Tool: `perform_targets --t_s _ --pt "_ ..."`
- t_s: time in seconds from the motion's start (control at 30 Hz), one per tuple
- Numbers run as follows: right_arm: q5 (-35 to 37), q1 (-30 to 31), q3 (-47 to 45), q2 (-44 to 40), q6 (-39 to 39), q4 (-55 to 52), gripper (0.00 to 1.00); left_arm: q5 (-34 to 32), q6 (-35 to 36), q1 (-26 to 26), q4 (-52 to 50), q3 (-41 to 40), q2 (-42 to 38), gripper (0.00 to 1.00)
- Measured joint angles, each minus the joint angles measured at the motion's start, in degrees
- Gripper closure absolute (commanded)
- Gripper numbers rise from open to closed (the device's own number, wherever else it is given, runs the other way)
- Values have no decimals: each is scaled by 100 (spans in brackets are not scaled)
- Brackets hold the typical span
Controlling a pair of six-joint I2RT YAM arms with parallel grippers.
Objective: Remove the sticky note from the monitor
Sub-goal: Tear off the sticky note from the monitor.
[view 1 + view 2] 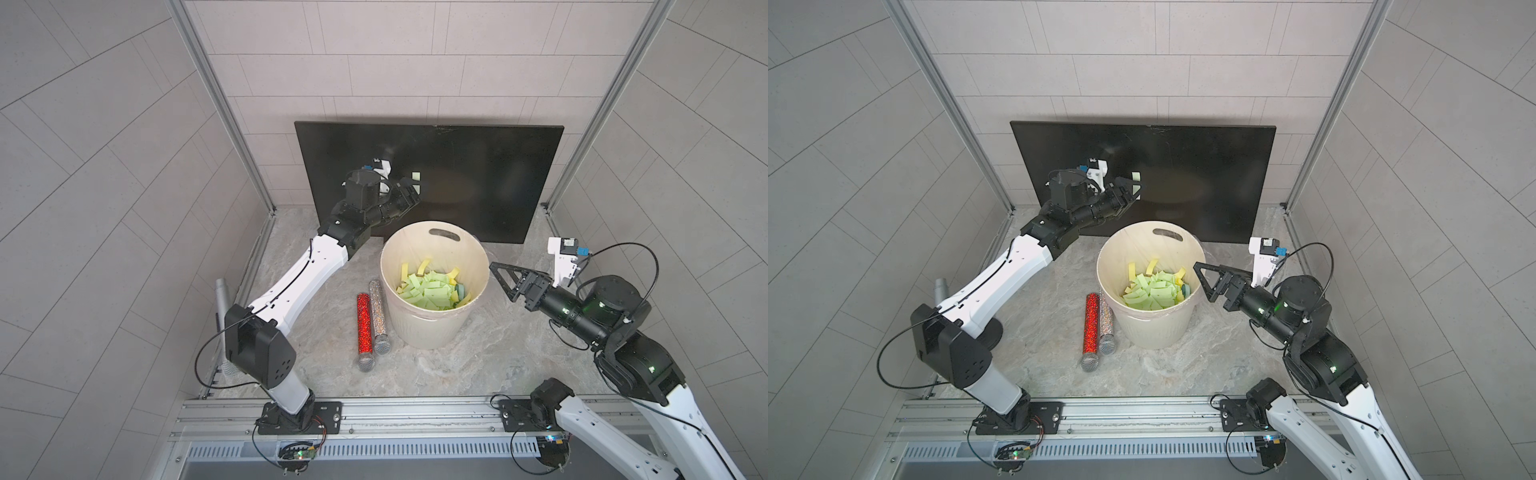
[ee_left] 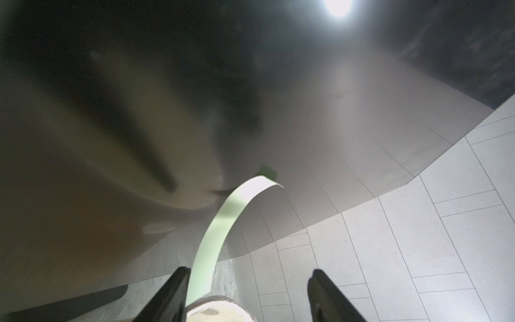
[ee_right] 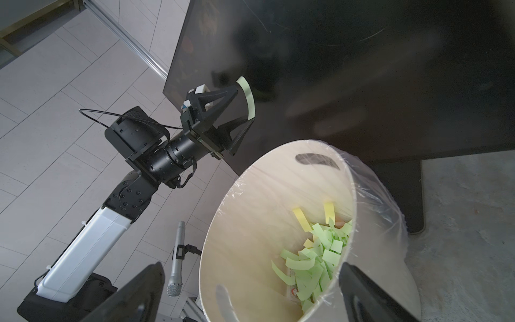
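Two glitter microphones [image 1: 363,324] lie on the counter [image 1: 478,357] beside a plastic-lined cream bucket [image 1: 415,336] part-filled with green and yellow paper slips [image 1: 432,291]. The right jaws hang wide open, empty, by its rim. Beyond, the left jaws stand partly open around a curled pale-green sticky note [image 3: 249,97] whose far end meets the monitor [image 1: 478,178]

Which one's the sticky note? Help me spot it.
Find the big black monitor at the back wall. The sticky note curls off its glass by the left hand: pale green, and the only slip not in the cream bucket.
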Motion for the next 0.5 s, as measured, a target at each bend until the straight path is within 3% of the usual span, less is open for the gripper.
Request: perform_targets --t_s 0.3,0.5 --pt "0 -22 74 -4 -39 0 0 -26 -76 15 4 0 20 56" --pt "0 -26 76 -4 -55 -2 0 -66 -127 26 20 -2 20 74"
